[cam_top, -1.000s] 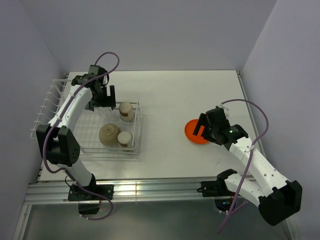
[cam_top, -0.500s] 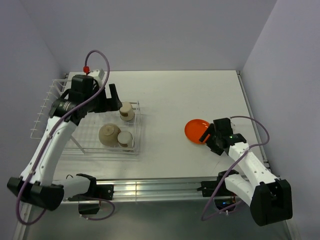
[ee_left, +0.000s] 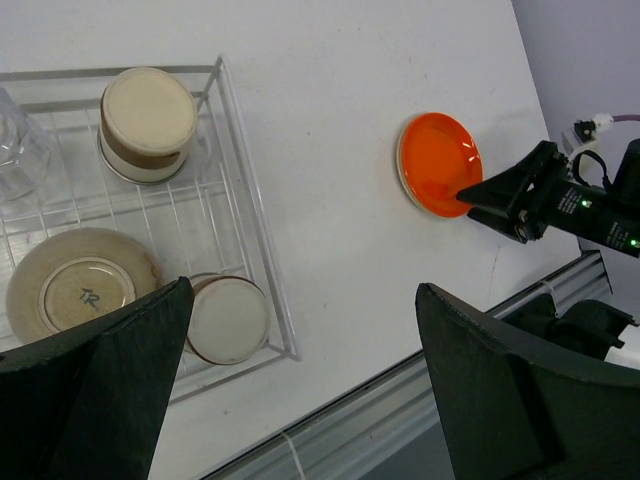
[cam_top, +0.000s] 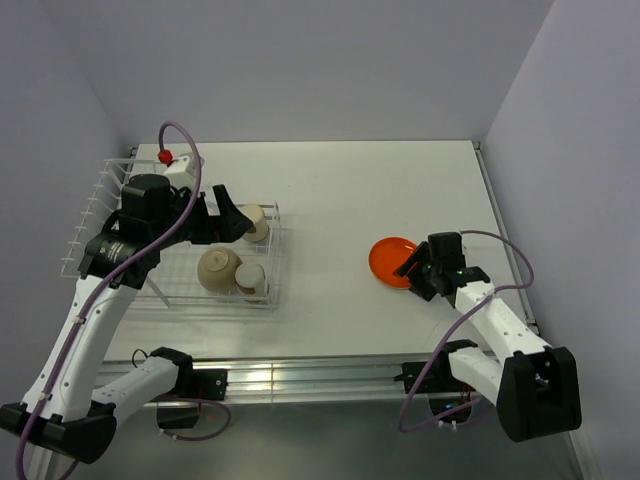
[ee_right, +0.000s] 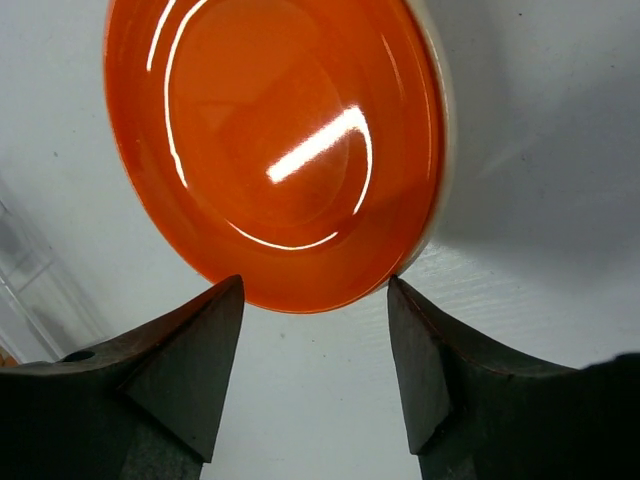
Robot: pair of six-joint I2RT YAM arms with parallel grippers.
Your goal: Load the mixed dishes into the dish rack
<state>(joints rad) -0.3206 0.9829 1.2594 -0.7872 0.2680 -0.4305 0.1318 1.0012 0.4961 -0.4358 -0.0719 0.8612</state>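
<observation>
Plate [ee_right: 280,140] straddled by narrower right gripper [ee_right: 315,290], not yet clamped, left gripper [ee_left: 300,290] wide open

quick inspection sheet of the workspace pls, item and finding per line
surface: white table, no spills seen
job's things: orange plate on the table; two cups, upturned cream dish, clear glass in the dish rack
clutter: nothing seen
grippers: left gripper open over the rack; right gripper jaws apart at the plate's near rim
cables: purple cables loop off both arms
surroundings: lilac walls, metal rail at near edge
</observation>
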